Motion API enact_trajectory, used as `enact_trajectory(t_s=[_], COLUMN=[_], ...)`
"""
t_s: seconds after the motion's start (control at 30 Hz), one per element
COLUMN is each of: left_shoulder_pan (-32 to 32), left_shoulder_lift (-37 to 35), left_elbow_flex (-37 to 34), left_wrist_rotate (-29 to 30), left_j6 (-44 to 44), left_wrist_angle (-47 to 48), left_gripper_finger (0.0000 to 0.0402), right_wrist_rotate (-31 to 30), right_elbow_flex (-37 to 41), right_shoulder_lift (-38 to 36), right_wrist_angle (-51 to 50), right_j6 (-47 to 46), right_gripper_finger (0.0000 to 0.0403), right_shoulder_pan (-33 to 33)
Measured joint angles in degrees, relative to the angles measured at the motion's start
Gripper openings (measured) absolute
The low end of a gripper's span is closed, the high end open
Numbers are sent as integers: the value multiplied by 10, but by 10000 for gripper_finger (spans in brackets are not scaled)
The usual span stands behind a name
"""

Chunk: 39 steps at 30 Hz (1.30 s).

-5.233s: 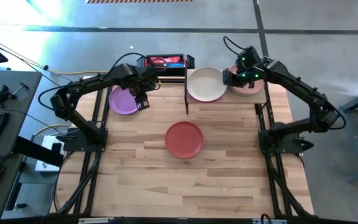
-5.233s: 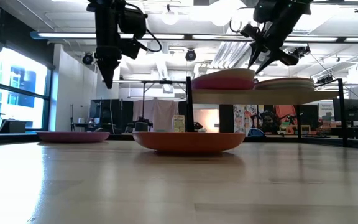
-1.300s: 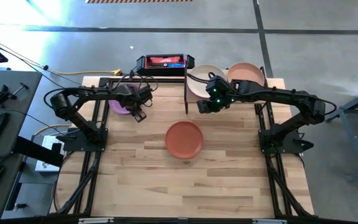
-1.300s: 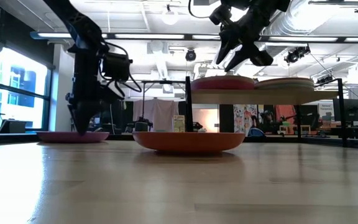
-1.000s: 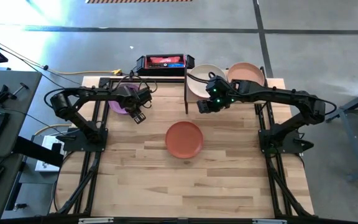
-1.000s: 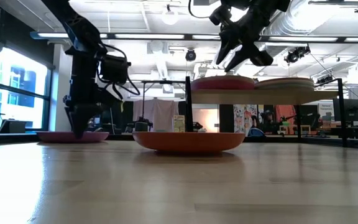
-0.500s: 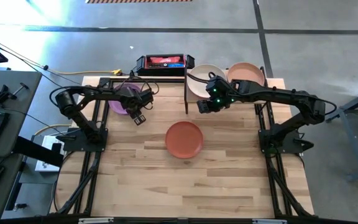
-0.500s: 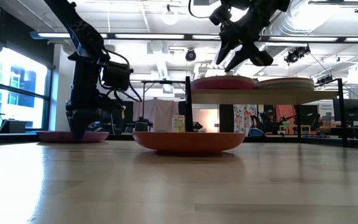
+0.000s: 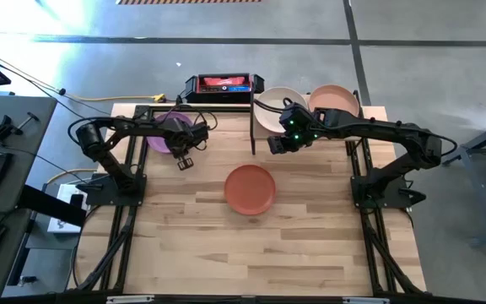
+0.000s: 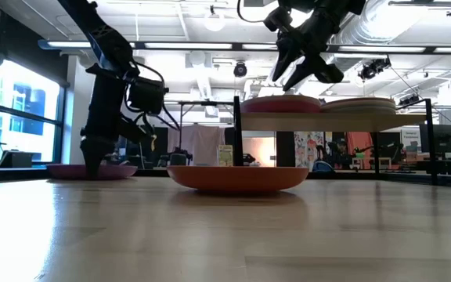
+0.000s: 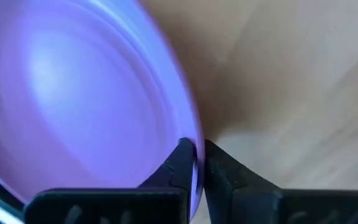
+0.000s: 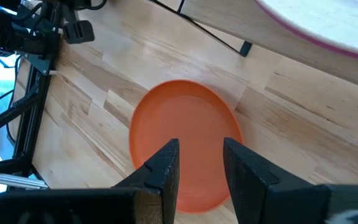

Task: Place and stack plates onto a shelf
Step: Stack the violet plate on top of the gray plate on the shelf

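Note:
A purple plate (image 9: pixel 160 140) lies flat on the table at the far left, and my left gripper (image 9: pixel 179 150) is shut on its rim; the low view shows that gripper (image 10: pixel 92 163) reaching down to the plate (image 10: pixel 114 171). A terracotta plate (image 9: pixel 250 188) rests at the table's middle. The shelf (image 10: pixel 319 122) stands at the far right and carries a cream plate (image 9: pixel 278 108) and a peach plate (image 9: pixel 334 100). My right gripper (image 12: pixel 201 163) hovers open by the shelf's near left corner, above and beyond the terracotta plate (image 12: pixel 185 143). My left gripper pinches the purple plate's rim (image 11: pixel 197 163) between its two fingers, one finger (image 11: pixel 183 157) on the plate's inner side and the other outside. The fingers come from above, pointing down. The plate lies on the table.
A black and red box (image 9: pixel 222 83) sits at the table's far edge, left of the shelf. The shelf's black post (image 9: pixel 252 127) stands between the two grippers. The near half of the slatted tabletop (image 9: pixel 251 253) is bare wood.
My left gripper has shut on the purple plate's rim and shifted slightly toward the table's left edge. The plate stays on the table.

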State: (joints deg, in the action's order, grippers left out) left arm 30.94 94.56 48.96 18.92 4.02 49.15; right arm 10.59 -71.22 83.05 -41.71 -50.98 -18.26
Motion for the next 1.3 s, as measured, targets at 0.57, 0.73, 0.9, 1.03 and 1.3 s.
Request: enact_trajectory(t_s=[0.57, 0.73, 0.9, 1.03, 1.3], left_shoulder_pan=[-29, -29, -29, -29, -31], left_shoulder_lift=[-42, -89, -143, -179, -220], left_elbow_flex=[79, 94, 112, 133, 170], left_wrist_rotate=[45, 85, 102, 103, 103], left_j6=[129, 183, 254, 313, 451], left_wrist_angle=[75, 74, 69, 67, 44], left_gripper_finger=[3, 3, 3, 3, 3], right_wrist_rotate=[-13, -1, 37, 46, 47], right_elbow_flex=[0, 0, 0, 0, 0], right_shoulder_lift=[0, 0, 0, 0, 0], right_wrist_angle=[16, 96, 203, 261, 380], right_j6=[20, 19, 26, 35, 54], right_gripper_finger=[103, 103, 103, 103, 103], right_shoulder_pan=[-27, -43, -58, -67, -85])
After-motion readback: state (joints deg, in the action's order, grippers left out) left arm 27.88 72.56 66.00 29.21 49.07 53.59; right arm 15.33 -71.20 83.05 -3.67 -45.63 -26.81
